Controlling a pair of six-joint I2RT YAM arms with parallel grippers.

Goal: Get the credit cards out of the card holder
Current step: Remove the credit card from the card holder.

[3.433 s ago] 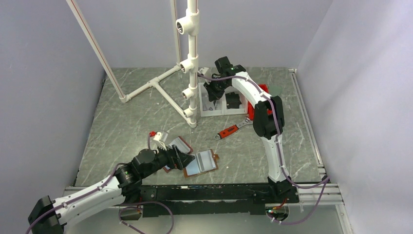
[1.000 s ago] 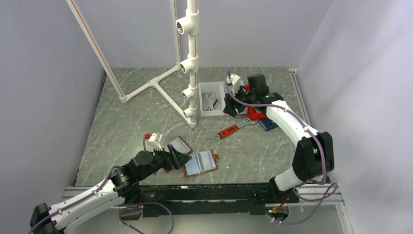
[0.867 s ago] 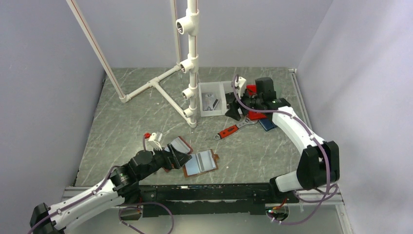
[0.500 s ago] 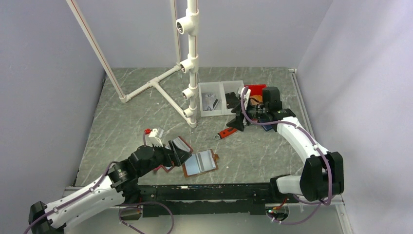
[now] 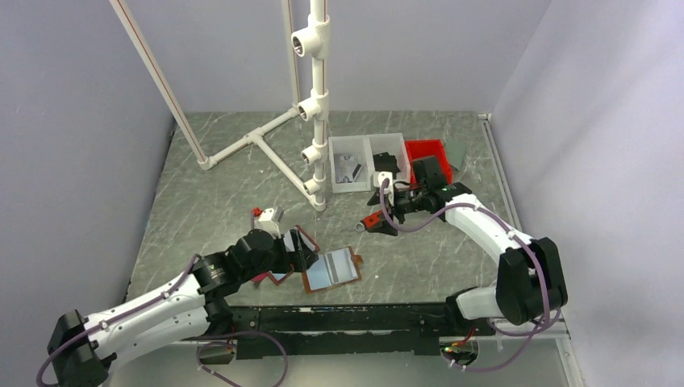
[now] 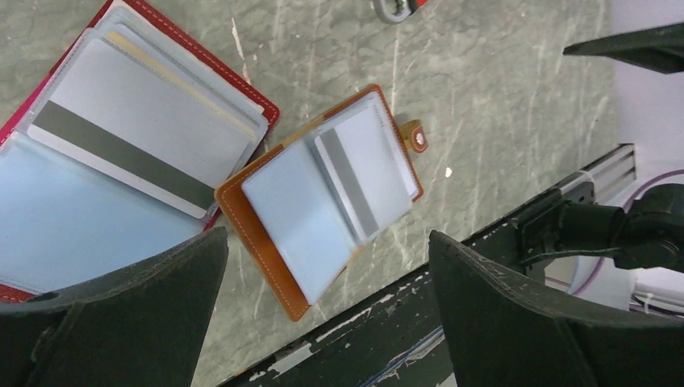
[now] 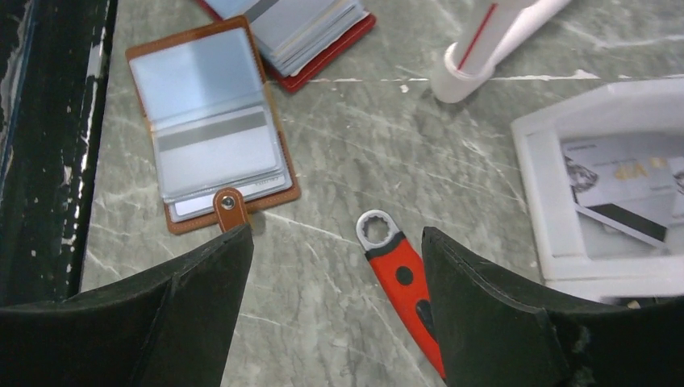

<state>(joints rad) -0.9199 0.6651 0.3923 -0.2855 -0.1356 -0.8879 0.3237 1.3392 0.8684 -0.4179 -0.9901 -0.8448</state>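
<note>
Just beside the open brown card holder [image 5: 331, 269], its cards [image 6: 363, 173] unremoved, the left gripper [image 5: 295, 251] is held wide open and empty. Beyond that holder the right gripper [image 5: 381, 216] is spread, also empty. Approach is judged the step in hand; next a card edge must be pinched.

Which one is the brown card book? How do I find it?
Find the tall white pipe stand, then look nearer the robot: two open card holders lie side by side. The brown holder is the right-hand one, about the same size as the red holder, with a snap tab on its edge.
</note>
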